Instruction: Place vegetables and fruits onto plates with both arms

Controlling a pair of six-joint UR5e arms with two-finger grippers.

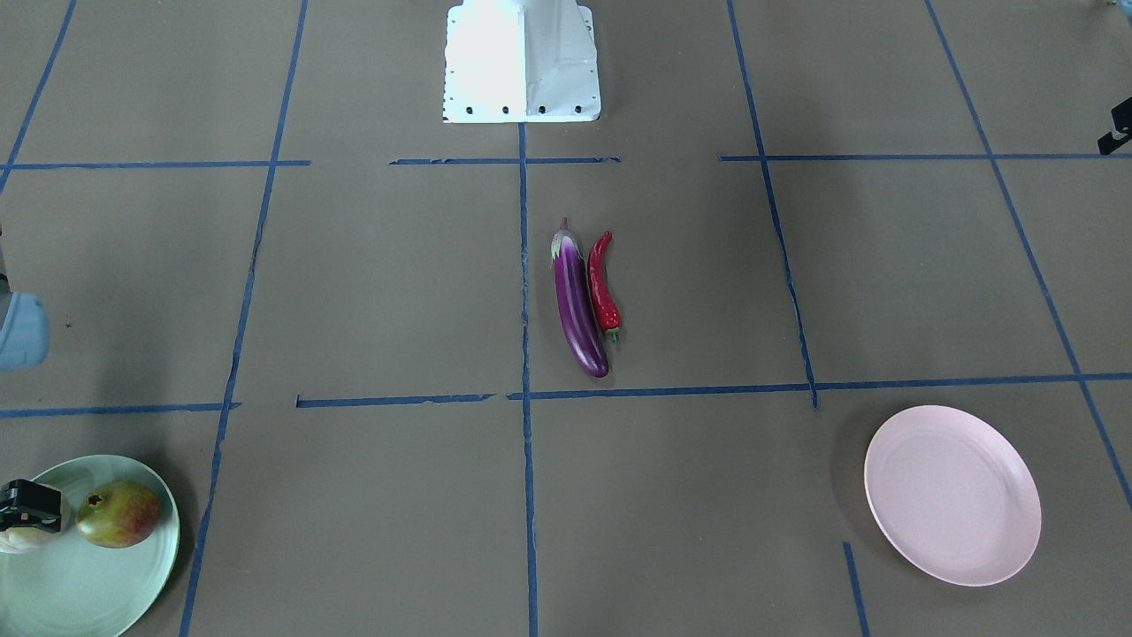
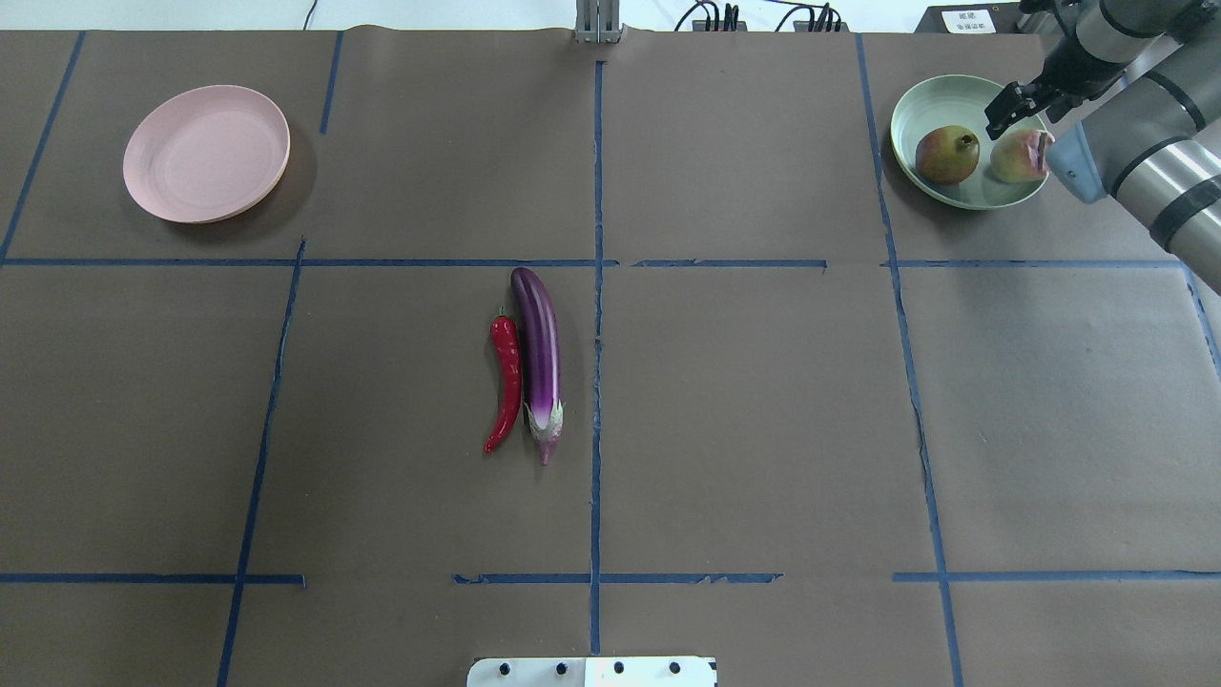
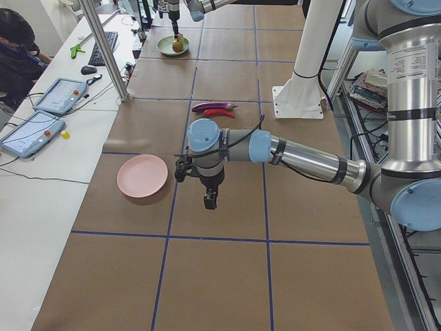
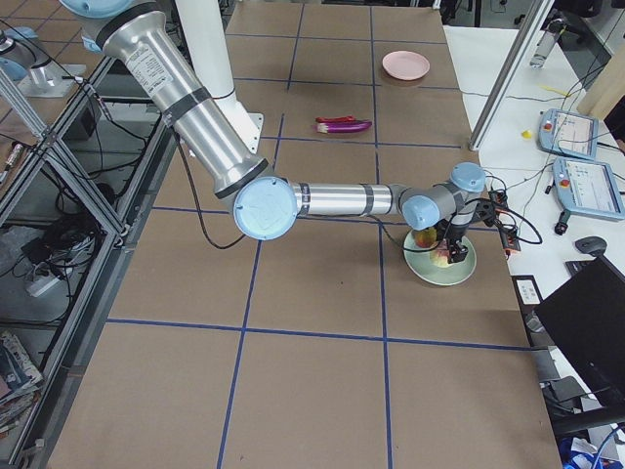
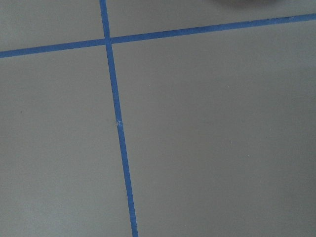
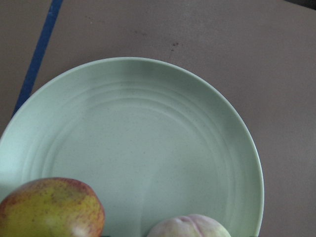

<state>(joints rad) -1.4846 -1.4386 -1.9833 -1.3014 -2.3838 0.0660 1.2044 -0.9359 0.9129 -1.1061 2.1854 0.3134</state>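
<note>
The purple eggplant (image 1: 579, 305) and the red chili (image 1: 603, 285) lie side by side and touching at mid-table, also in the overhead view: the eggplant (image 2: 539, 358) and the chili (image 2: 507, 382). The mango (image 2: 946, 155) and the peach (image 2: 1016, 157) sit on the mint green plate (image 2: 940, 100). My right gripper (image 2: 1019, 103) hovers just above the peach, open and empty. The pink plate (image 2: 206, 153) is empty. My left gripper (image 3: 209, 201) hangs in the air near the pink plate (image 3: 142, 176); I cannot tell whether it is open or shut.
The white robot base (image 1: 522, 62) stands at the table's robot side. Blue tape lines grid the brown table cover. The left wrist view shows only bare cover and tape. An operator and tablets are beside the table in the exterior left view.
</note>
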